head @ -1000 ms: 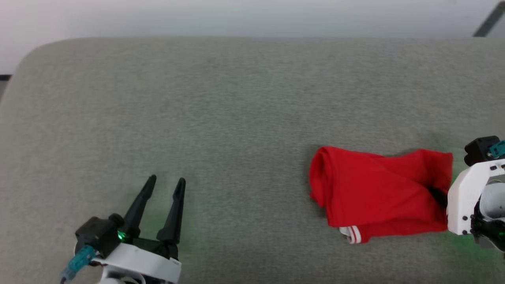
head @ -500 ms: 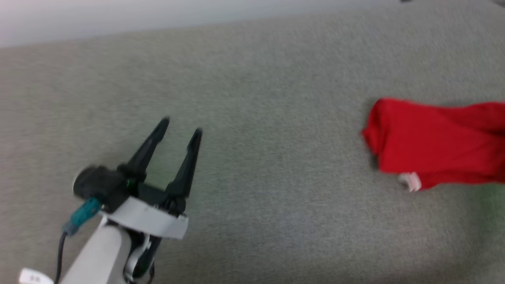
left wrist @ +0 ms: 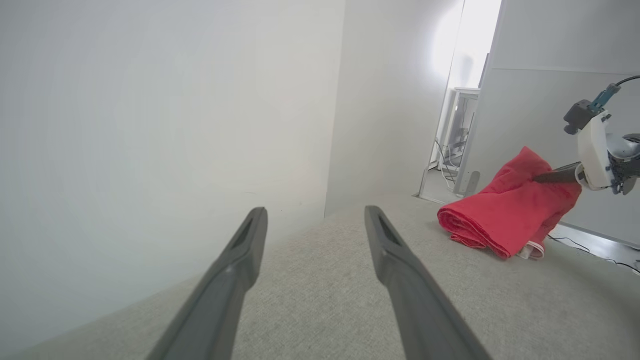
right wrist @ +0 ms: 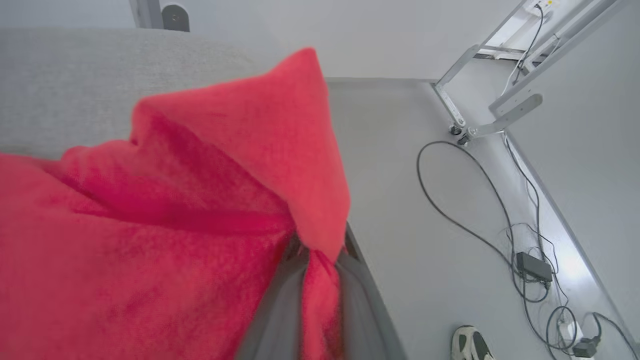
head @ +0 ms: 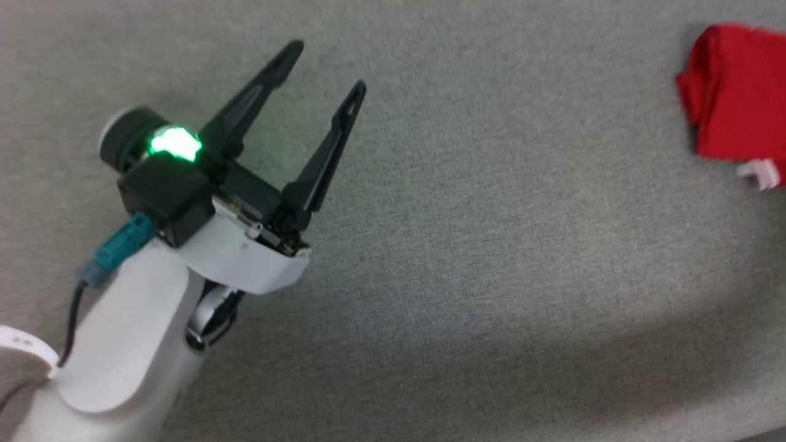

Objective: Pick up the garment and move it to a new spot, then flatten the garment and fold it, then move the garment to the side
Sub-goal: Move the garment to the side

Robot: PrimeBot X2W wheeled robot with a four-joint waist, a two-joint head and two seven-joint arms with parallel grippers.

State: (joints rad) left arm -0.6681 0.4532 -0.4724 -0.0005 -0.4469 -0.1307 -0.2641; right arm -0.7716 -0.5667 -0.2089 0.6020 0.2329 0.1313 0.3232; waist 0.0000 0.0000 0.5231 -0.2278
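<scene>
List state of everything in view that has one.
garment: folded, one corner pinched and raised, rolled end resting on the grey fabric surface.
left gripper: open, empty, well apart from the garment.
right gripper: shut on the garment's corner.

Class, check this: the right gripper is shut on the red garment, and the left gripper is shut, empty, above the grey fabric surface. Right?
No: the head view shows the left gripper open, jaws apart, empty above the grey fabric surface. The right gripper is shut on the red garment.
</scene>
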